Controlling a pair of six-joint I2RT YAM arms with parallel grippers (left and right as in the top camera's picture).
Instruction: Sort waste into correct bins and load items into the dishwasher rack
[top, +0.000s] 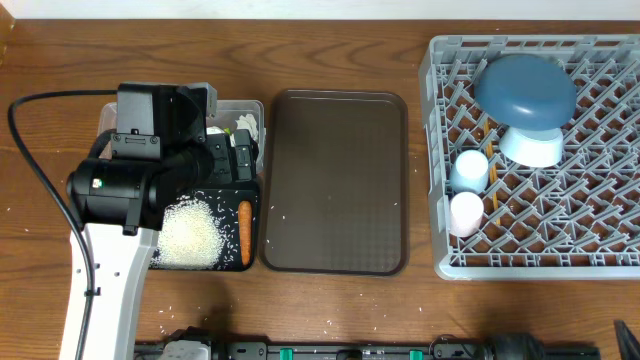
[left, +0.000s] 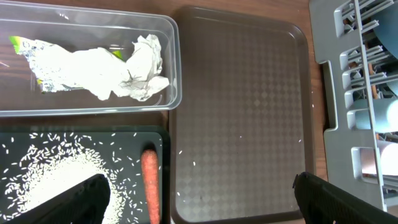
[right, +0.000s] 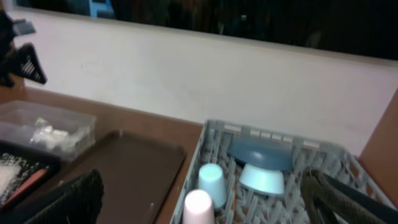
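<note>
My left gripper (top: 238, 160) (left: 199, 205) hangs open and empty over the seam between the bins and the brown tray. The clear tub (left: 174, 62) holds crumpled tissue (left: 134, 68) and a green-and-yellow wrapper (left: 25, 46). Rice (top: 190, 235) (left: 56, 180) and a carrot (top: 245, 228) (left: 149, 180) lie in the black tray (left: 124, 140). In the dishwasher rack (top: 436, 150) (right: 211, 134) sit the dark blue dish (top: 525, 88), light blue bowl (top: 532, 148), light blue cup (top: 470, 170) and pink cup (top: 466, 212), all upside down. My right gripper (right: 202, 183) is open and empty, raised near the rack. The chopsticks are not clearly visible.
The dark brown serving tray (top: 335, 180) (left: 242, 112) lies between the bins and the rack, with a few stray rice grains on it. More loose grains dot the wooden table (top: 330, 320) near the front. A pale wall stands behind the table in the right wrist view.
</note>
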